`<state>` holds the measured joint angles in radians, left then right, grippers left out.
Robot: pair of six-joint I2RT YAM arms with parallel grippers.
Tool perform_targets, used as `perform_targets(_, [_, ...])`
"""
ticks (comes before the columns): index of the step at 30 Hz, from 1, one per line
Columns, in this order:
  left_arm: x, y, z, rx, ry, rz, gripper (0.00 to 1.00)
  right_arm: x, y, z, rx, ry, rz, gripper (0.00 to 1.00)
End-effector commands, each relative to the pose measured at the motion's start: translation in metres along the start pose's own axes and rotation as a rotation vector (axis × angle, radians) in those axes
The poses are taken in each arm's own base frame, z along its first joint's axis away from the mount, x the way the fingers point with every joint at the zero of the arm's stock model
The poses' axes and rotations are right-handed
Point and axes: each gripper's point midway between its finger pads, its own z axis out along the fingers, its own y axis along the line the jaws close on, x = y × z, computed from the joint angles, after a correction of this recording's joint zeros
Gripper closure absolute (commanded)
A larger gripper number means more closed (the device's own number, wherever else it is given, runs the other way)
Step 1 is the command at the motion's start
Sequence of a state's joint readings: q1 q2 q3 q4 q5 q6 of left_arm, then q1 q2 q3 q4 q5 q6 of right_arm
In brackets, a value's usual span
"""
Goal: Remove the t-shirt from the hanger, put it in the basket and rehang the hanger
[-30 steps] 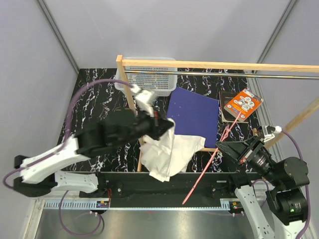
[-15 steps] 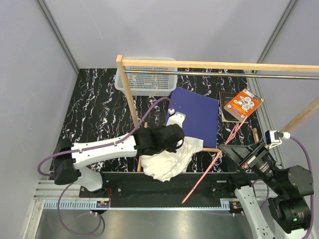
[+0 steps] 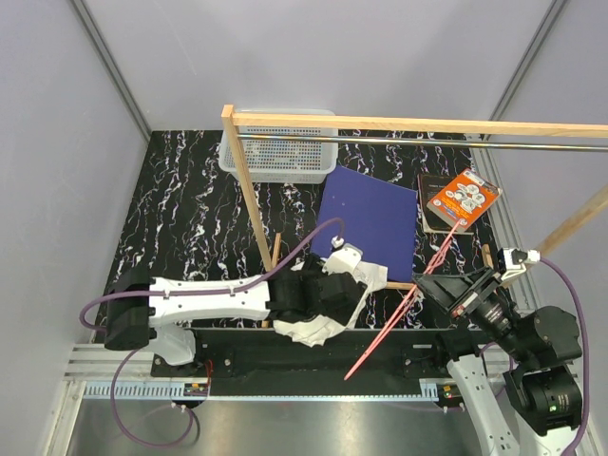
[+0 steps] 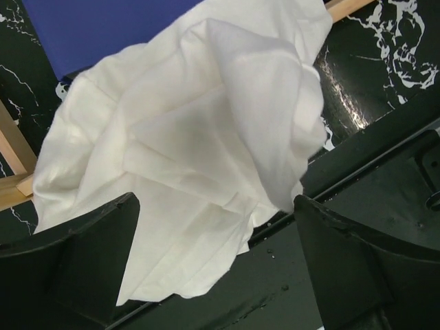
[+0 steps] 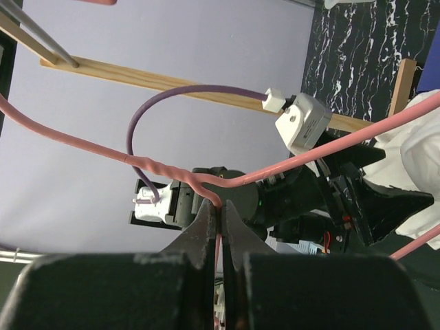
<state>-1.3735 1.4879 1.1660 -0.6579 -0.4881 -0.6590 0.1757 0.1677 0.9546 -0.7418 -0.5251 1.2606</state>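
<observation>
The white, soft cloth t-shirt (image 4: 199, 130) lies crumpled at the near edge of the black, white-veined marble-pattern table (image 3: 190, 209). Its far side rests over the near corner of the flat dark-blue rectangular sheet (image 3: 370, 218) and over the low bar of the light wooden rack frame (image 3: 247, 180). The left gripper (image 4: 216, 203) hangs just above the cloth with its black fingers (image 4: 103, 240) spread wide and nothing between them. The right gripper (image 5: 218, 213) is clenched on the thin pink-red wire hanger (image 3: 380, 334), pinching it where the wire twists below the hook. The hanger slants in the air to the right of the shirt, its low end out past the table's near edge. A round metal rail (image 3: 427, 142) runs under the rack's top bar, above a white perforated plastic basket (image 3: 280, 152). To the right of the sheet lies an orange-covered booklet (image 3: 462, 198) with white pictures; its print is too small to read, and no writing shows on the shirt
</observation>
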Motion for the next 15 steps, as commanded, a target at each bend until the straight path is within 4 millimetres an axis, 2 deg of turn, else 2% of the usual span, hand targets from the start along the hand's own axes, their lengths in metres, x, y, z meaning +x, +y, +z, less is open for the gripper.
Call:
perform_targets(1, [0.005, 0.002, 0.010, -0.048, -0.025, 0.015, 0.01, -0.006, 0.003, 0.002, -0.014, -0.032, -0.035, 1.00])
perform_targets(4, [0.012, -0.002, 0.024, -0.064, -0.003, 0.038, 0.01, -0.006, 0.005, 0.002, -0.016, -0.030, -0.039, 1.00])
perform_targets(9, [0.018, -0.019, 0.048, -0.056, 0.027, 0.085, 0.01, -0.006, 0.004, 0.002, -0.017, -0.028, -0.039, 1.00])
perform_targets(15, [0.027, -0.027, 0.066, -0.072, 0.060, 0.099, 0.01, -0.004, 0.002, 0.003, -0.011, -0.014, -0.032, 1.00])
